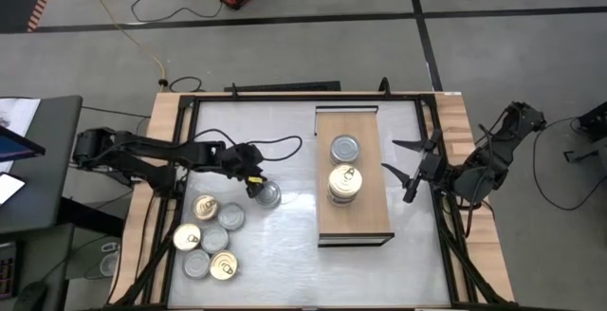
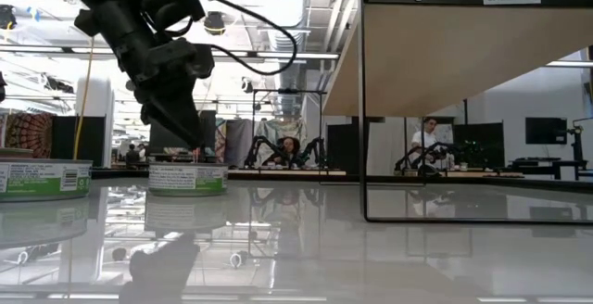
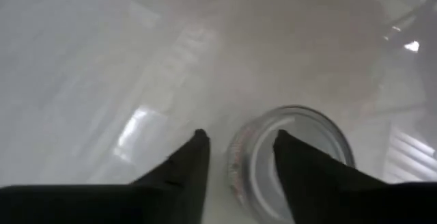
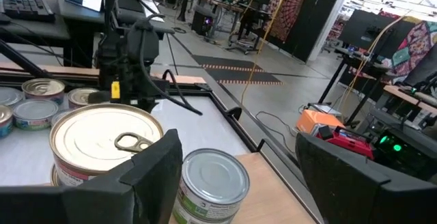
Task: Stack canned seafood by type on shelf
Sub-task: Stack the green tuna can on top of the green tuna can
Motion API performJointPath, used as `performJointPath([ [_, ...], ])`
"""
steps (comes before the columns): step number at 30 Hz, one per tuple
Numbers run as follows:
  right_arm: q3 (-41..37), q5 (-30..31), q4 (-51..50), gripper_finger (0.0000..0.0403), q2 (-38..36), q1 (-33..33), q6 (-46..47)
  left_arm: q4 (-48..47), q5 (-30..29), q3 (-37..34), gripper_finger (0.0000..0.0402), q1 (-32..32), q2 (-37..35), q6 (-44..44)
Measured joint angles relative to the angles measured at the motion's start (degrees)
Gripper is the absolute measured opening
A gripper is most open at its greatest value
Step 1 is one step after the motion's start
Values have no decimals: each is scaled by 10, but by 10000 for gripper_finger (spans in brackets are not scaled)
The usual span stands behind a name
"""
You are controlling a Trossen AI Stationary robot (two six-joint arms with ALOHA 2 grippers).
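Observation:
A silver-lidded tin point(image 1: 269, 194) point(image 2: 187, 177) point(image 3: 300, 149) stands alone on the white tabletop, left of the shelf. My left gripper point(image 1: 254, 186) point(image 2: 190, 142) point(image 3: 239, 138) hangs slanting down just above it, open. One finger is over the lid, the other beyond the tin's rim. The shelf point(image 1: 365, 126) is a raised wood board. It bears a silver-lidded tin point(image 1: 344, 148) point(image 4: 212, 183) and a stack topped by a gold pull-tab lid point(image 1: 344, 183) point(image 4: 102, 142). My right gripper point(image 1: 391, 155) point(image 4: 239, 149) waits open at the shelf's right side, pointing at those tins.
Several more tins point(image 1: 209, 240) point(image 2: 42, 179), gold and silver lids mixed, stand clustered at the table's near left. A black cable point(image 1: 280, 145) loops over the tabletop behind my left gripper. The shelf's thin dark frame point(image 2: 361, 109) stands on the table. People sit in the room beyond.

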Motion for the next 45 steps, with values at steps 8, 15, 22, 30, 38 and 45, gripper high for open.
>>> performJointPath([
  [8,0,-1,0,311,0,0,0,17,-59,0,210,-37,10,50],
  [15,0,-2,0,311,1,0,0,65,-72,0,193,-69,68,81],
  [22,0,-2,1,311,0,0,0,68,-89,2,161,-54,101,80],
  [30,0,-3,4,311,1,0,0,61,-35,2,29,-11,99,75],
  [38,0,-4,5,311,1,0,1,34,-20,3,1,65,99,87],
  [45,0,-4,4,311,1,0,0,-5,-19,2,0,121,100,90],
])
